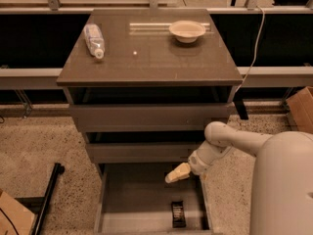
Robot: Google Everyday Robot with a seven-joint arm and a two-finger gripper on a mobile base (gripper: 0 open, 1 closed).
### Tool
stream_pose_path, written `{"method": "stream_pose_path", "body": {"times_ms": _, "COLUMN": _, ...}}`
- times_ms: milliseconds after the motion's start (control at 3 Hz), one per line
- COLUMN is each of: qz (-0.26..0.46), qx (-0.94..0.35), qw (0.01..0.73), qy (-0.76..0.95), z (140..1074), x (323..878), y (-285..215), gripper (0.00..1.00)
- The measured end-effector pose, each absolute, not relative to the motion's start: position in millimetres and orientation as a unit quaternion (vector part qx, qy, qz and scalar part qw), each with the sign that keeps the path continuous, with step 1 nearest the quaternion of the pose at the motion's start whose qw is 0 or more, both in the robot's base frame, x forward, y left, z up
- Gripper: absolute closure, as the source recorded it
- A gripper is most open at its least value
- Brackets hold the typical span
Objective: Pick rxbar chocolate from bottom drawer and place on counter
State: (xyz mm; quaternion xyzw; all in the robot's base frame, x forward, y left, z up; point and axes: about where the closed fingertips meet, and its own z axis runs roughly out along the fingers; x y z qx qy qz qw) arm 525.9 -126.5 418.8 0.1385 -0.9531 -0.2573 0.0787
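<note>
Bottom drawer [132, 199] pulled out toward the near edge, grey floor in plain sight. Lying flat on that floor, near the right wall and toward the near end: the chocolate bar [178, 214], dark wrapper, long side running near to far. Nothing touching it.

Above the far right part of the same drawer, the gripper [177, 173], pale tan, pointing left and slightly down. Hangs clear of the bar, farther back than it and higher. Spread or closed up: cannot tell from this angle. Nothing seen in its hold. Joined to a white arm [230, 138] reaching in from the right, elbow beside the cabinet's right side.

Over the bottom drawer, two shallower upper drawers [146, 116], a dark gap above each front.

On top, the counter [156, 65], glossy grey-brown. On its far left, a clear plastic bottle [94, 39] lying on its side, cap toward the near edge. On its far right, a pale bowl [187, 31], upright, well apart from the bottle.

Around the cabinet, speckled beige floor [39, 141]. At the right edge, a cardboard box [301, 109]. Down the right behind the counter, a pale cable [254, 43].
</note>
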Motion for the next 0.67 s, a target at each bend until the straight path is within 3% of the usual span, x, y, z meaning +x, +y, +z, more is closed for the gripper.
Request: {"method": "stream_pose_path", "body": {"times_ms": 667, "qz": -0.28, "qx": 0.088, "qw": 0.061, "qy": -0.954, "z": 376.6, "x": 547.9, "y": -103.8, "gripper": 0.0}}
